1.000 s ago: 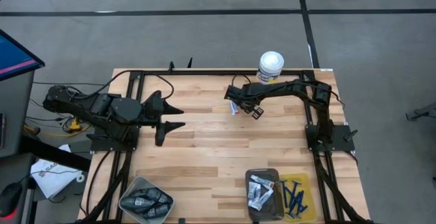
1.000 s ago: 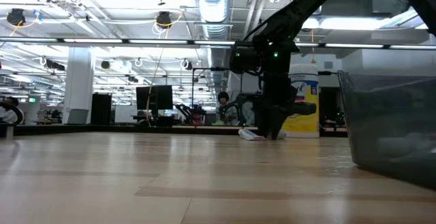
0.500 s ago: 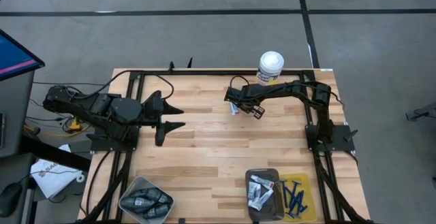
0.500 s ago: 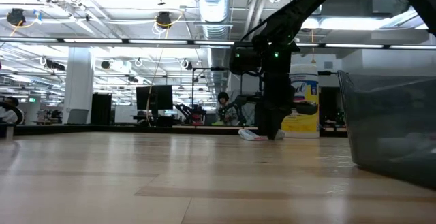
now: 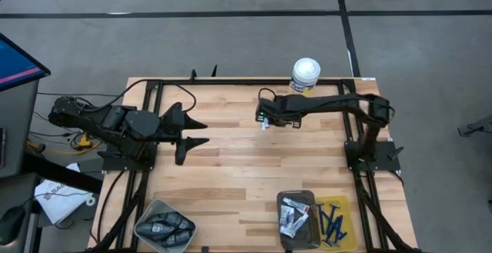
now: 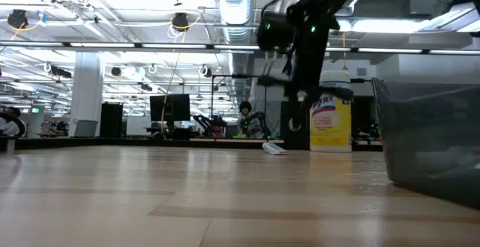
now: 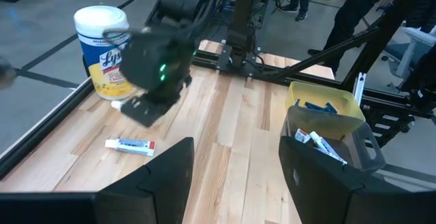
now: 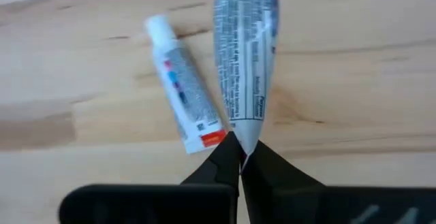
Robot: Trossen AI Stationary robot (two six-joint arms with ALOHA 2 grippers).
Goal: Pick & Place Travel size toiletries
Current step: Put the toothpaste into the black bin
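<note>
Step in hand, by my reading: the pick. My right gripper [image 8: 240,157] is pinched shut on the crimped tail of a white tube [image 8: 245,54], which hangs from my fingers above the table [image 5: 231,161] near its far edge, beside the yellow canister [image 5: 304,74]. A second tube [image 8: 184,82] lies flat on the wood just beside, not held.

Next move, as I judge it: carry across to the grey bin [image 5: 298,211] at the near edge, where other tubes already lie, and release above it.

Materials: tube soft and flattened, printed, white cap on the lying one; table planked, matte wood. A thin tail grip may slip.

My left gripper [image 5: 192,132] waits at the left side, fingers apart, holding nothing.
</note>
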